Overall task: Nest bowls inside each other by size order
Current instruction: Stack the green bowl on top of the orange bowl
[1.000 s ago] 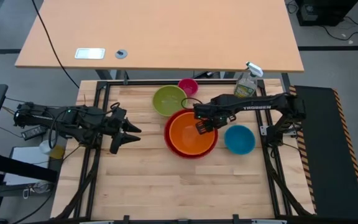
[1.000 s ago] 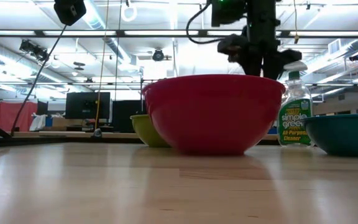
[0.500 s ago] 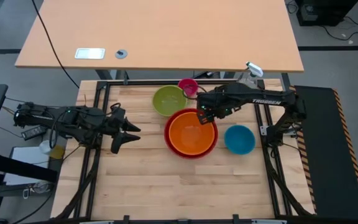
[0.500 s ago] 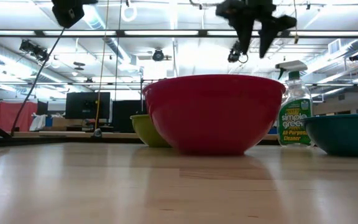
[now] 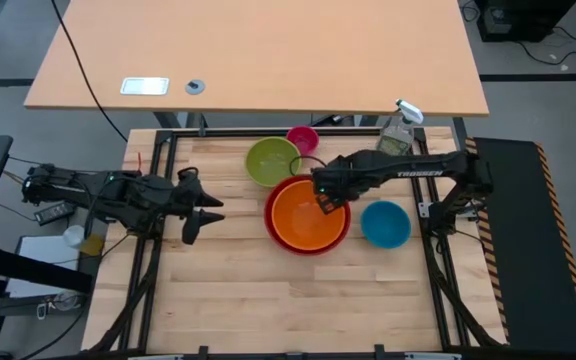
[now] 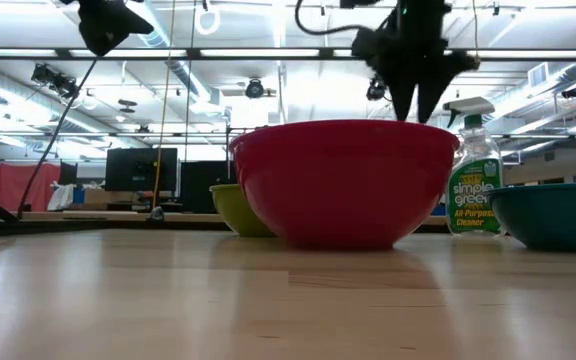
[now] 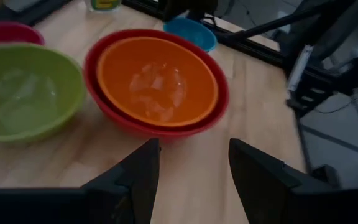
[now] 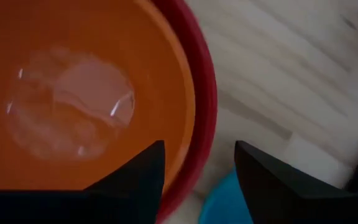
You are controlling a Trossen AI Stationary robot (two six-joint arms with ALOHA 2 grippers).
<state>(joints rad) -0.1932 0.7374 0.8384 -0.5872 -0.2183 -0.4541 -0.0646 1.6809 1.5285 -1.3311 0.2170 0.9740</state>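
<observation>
The orange bowl sits nested in the red bowl at the table's middle. The lime green bowl and the small pink bowl stand behind them, and the blue bowl stands to their right. My right gripper is open and empty, pointing down over the right part of the orange bowl, with the red rim just ahead of its fingers. In the low view it hangs just above the red bowl. My left gripper is open and empty, left of the red bowl.
A clear spray bottle stands at the far right of the table, behind the blue bowl. Bare wood lies along the near half of the table. A larger desk stands beyond the far edge.
My right gripper has risen out of the orange bowl and gone toward the far edge. It has then come back down over the bowl's right part, staying higher than a second ago. The bowls have kept still.
</observation>
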